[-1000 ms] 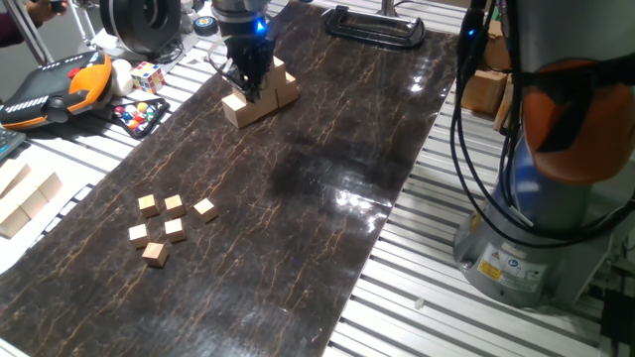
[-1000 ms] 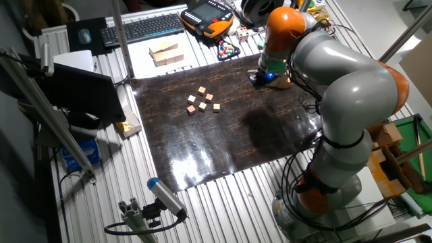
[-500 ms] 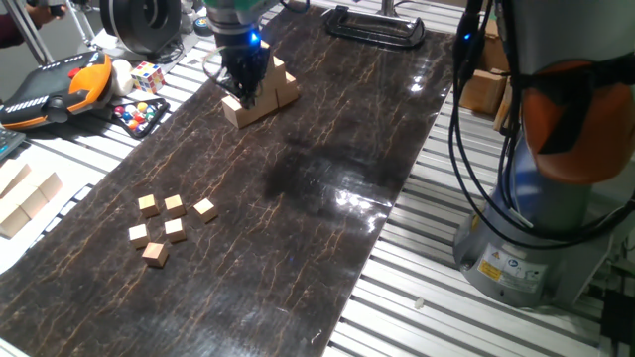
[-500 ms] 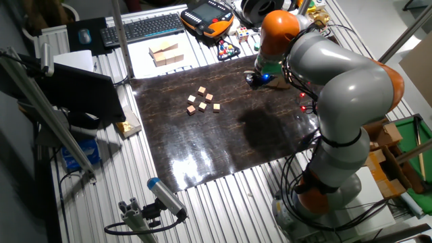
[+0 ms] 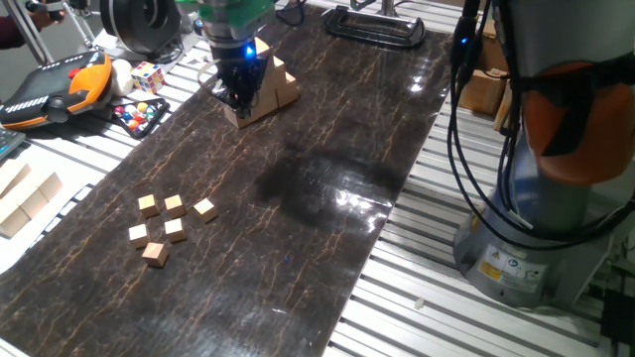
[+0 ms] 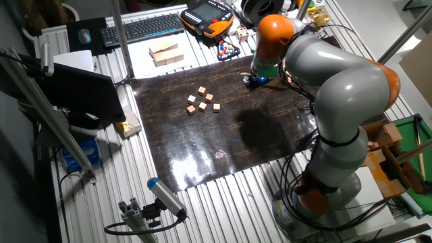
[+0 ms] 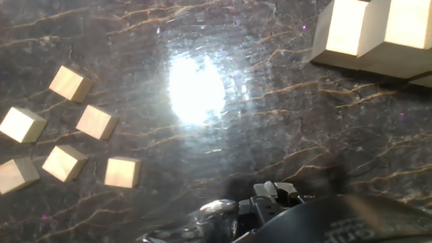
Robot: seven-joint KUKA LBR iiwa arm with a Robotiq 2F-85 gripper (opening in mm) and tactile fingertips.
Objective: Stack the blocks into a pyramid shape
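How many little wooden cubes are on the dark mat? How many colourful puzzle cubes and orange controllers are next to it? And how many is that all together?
Little wooden cubes: 6
Colourful puzzle cube: 1
Orange controller: 1
Total: 8

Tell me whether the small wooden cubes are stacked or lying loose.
Lying loose: all six small cubes sit singly on the dark mat, none on top of another.
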